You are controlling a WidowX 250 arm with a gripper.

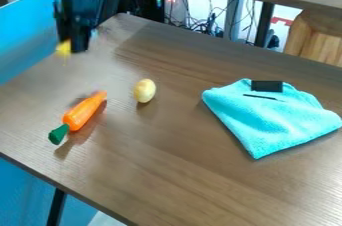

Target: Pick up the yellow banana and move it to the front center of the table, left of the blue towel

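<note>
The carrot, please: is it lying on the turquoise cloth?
No, the carrot lies directly on the table, well apart from the turquoise cloth.

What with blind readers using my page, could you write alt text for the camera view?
A black robot hand hangs over the upper left of a brown table, a blurred yellow bit at its tip. Below lies an orange carrot with a green top; to its right, a pale egg-shaped thing and, further right, a turquoise cloth.
</note>
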